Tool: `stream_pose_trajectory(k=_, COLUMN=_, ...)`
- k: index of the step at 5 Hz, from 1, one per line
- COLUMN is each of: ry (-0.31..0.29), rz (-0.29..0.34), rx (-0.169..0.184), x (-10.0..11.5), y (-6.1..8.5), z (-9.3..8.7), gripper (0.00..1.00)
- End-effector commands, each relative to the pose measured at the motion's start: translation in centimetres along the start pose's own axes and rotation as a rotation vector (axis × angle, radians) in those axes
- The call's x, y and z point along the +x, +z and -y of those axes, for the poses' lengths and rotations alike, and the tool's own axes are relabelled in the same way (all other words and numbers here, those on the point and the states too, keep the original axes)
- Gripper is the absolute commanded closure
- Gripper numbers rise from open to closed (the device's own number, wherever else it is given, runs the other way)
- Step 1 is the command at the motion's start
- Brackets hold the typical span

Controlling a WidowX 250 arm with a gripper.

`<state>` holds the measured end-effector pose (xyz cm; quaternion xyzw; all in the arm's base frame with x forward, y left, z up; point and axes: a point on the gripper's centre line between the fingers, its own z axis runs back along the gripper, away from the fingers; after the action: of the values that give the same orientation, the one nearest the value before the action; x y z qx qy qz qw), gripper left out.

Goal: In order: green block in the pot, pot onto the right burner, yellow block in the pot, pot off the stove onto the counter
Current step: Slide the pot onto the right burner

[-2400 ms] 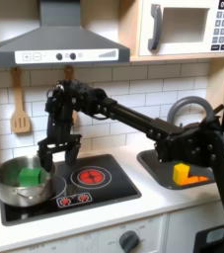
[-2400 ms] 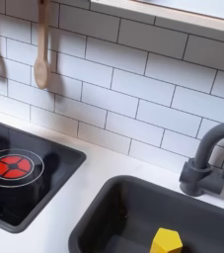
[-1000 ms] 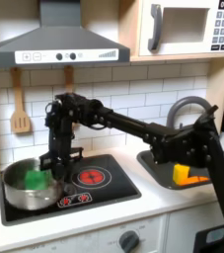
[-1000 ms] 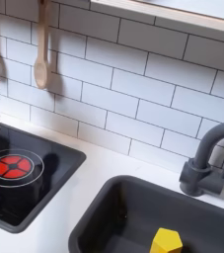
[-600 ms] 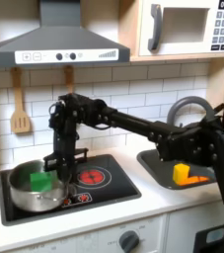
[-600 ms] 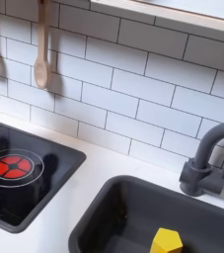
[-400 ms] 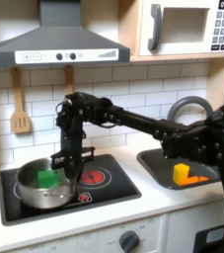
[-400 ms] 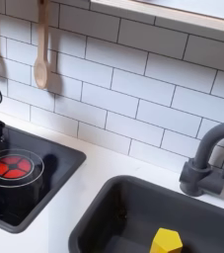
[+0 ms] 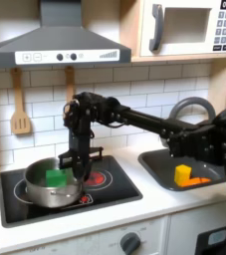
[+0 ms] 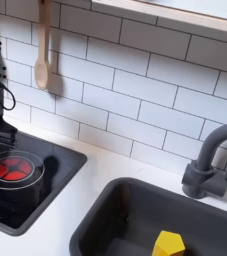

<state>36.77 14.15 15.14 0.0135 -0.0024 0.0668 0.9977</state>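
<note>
Hand (image 9: 73, 161) grips, we judge, the right rim of the round shiny steel pot (image 9: 51, 186), holding the small green block (image 9: 56, 175), on the black cooktop (image 9: 119, 189); smooth steel should slide easily.

First exterior view faces the toy kitchen head-on from farther back, taking in stove (image 9: 70, 189), sink (image 9: 189, 169) and counter (image 9: 134, 209); second exterior view sits closer, angled down at the right burner (image 10: 10, 168), sink (image 10: 135, 215) and faucet (image 10: 210, 160), all shared.
</note>
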Motion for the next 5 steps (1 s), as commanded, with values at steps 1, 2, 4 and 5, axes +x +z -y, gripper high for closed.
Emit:
stream_pose_trajectory(k=1, ry=-0.05, rz=0.0, rx=-0.018, x=0.0, y=0.1, z=2.1, gripper=1.0)
stream_pose_trajectory(k=2, ry=-0.069, rz=-0.006, rx=-0.03, x=-0.5, y=0.1, z=3.3, gripper=1.0)
stream_pose_trajectory(k=4, ry=-0.132, rz=-0.009, rx=-0.035, x=-1.6, y=0.6, z=5.1, gripper=1.0)
stream_pose_trajectory(k=5, ry=-0.147, rz=-0.012, rx=-0.042, x=-2.0, y=0.6, z=5.8, gripper=1.0)
